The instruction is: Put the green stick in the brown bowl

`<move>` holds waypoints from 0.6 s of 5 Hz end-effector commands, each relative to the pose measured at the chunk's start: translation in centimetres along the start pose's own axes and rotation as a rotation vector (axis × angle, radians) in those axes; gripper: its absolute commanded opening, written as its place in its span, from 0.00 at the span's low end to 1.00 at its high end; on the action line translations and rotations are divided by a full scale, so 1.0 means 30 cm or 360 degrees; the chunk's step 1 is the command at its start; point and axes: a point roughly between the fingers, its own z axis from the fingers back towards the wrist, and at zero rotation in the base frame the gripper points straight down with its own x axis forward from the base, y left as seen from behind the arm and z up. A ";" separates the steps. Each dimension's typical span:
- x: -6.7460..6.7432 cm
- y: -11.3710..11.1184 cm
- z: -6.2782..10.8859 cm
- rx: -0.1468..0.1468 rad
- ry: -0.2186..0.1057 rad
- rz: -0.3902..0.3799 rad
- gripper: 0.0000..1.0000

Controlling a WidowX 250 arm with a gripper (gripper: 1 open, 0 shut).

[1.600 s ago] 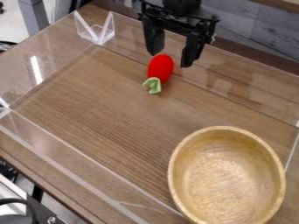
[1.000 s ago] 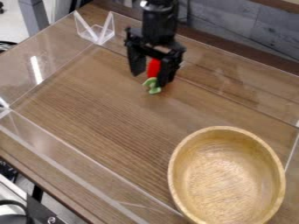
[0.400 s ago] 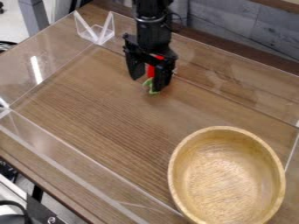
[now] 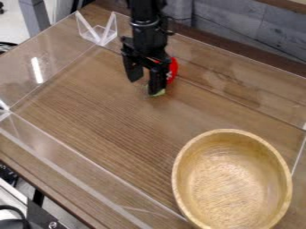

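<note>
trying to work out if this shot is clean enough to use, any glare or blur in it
In the camera view, a bright white glare streak lies on the left of the table, a faint shadow rims the inside of the brown bowl, and the small green tip looks too coarse for detail.

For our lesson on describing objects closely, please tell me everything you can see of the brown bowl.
The brown bowl is large, round and shallow, light tan and wood-like, with faint grain inside. A thick, smooth rim circles a broad, plain interior with nothing in it. It sits upright, open side up, on the darker wooden table, near the camera at the picture's lower right. Only the tabletop seems to touch it; its underside is hidden.
</note>
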 end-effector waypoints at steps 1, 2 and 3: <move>0.006 0.027 0.023 0.0026 -0.0067 -0.0013 1.00; 0.029 0.014 0.023 0.0027 -0.0078 -0.0042 1.00; 0.051 -0.004 0.027 0.0026 -0.0089 -0.0071 1.00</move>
